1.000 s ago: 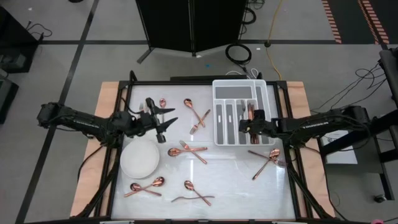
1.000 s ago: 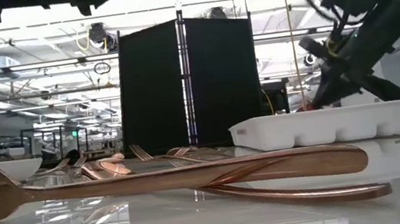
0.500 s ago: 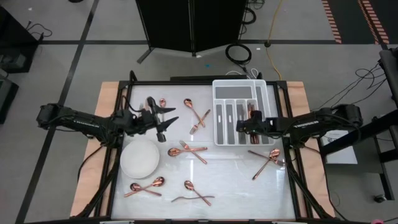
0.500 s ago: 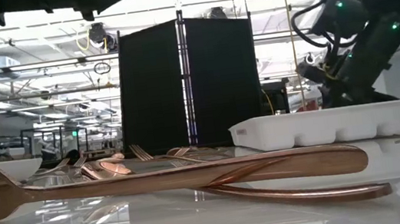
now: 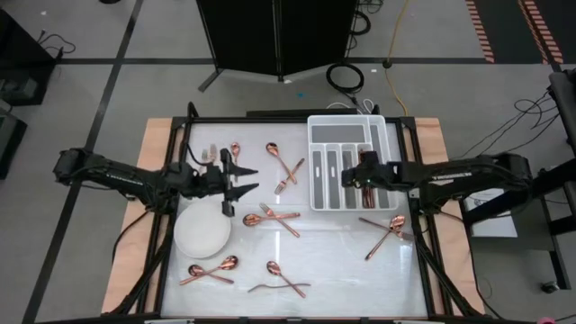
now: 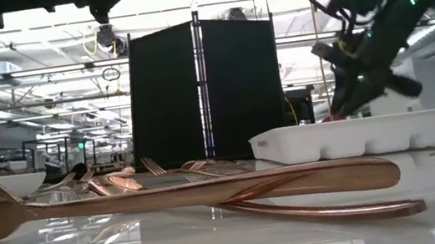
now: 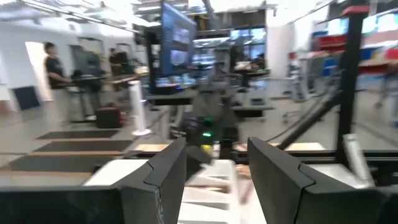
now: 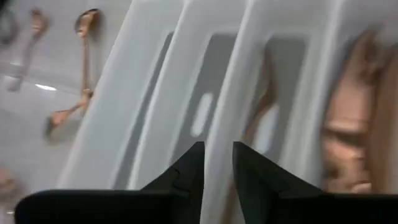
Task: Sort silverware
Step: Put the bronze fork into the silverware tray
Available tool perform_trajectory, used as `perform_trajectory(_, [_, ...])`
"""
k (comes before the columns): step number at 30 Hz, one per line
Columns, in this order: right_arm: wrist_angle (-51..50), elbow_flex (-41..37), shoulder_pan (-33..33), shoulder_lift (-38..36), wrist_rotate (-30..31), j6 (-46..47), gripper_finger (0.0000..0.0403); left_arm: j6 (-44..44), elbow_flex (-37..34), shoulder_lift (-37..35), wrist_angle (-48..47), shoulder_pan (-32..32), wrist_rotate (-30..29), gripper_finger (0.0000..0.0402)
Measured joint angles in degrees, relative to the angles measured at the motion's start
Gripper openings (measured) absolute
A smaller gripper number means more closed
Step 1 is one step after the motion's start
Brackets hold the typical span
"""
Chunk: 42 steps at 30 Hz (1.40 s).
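We see a shiny white table point(image 5: 342, 261). On it lie a round plate point(image 5: 201, 229), a white tray point(image 5: 348, 162), and copper spoons and forks point(image 5: 274, 216).

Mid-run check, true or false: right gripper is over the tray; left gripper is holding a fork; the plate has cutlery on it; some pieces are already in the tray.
1. The right gripper is over the white tray. True.
2. The left gripper holds a fork. False: it is open and empty, beside the round plate.
3. The plate has cutlery on it. False: it is bare.
4. Copper pieces lie in the tray. True.
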Motion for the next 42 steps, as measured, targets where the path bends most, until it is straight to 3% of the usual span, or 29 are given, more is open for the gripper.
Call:
perform_trajectory(6, [-17.3, 13.0, 2.2, -0.1, 5.0, -5.9, 0.0056, -8.2, 0.0, 0.0, -1.5, -4.3, 4.5, 0.0171])
perform_trajectory(13, [-18.1, 18.6, 12.1, 2.4, 1.5, -8.1, 0.0040, -7.9, 0.0, 0.0, -3.7, -6.8, 4.3, 0.0171])
perform_trajectory(16, [-21.0, 18.8, 13.6, 3.6, 2.8, -5.8, 0.0030, -7.9, 0.0, 1.2, -4.7, -6.9, 1.0, 0.0171])
perform_trajectory(20, [-26.4, 18.7, 8.2, 7.5, 5.4, -2.6, 0.0006, -8.2, 0.0, 3.5, -4.7, -6.8, -1.7, 0.0171])
perform_trajectory(29, [-20.7, 18.5, -6.1, 19.0, -1.1, -12.1, 0.0000, -7.5, 0.0, 5.2, -2.6, -6.7, -1.9, 0.0171])
perform_trajectory(35, [-13.8, 18.4, -9.8, 23.3, -5.8, -17.1, 0.0000, -5.4, 0.0, 5.2, -2.2, -6.0, -2.8, 0.0171])
perform_trajectory(42, [-13.3, 18.4, -11.6, 24.0, -5.4, -17.0, 0.0000, -5.3, 0.0, 5.2, -2.4, -5.8, -3.0, 0.0171])
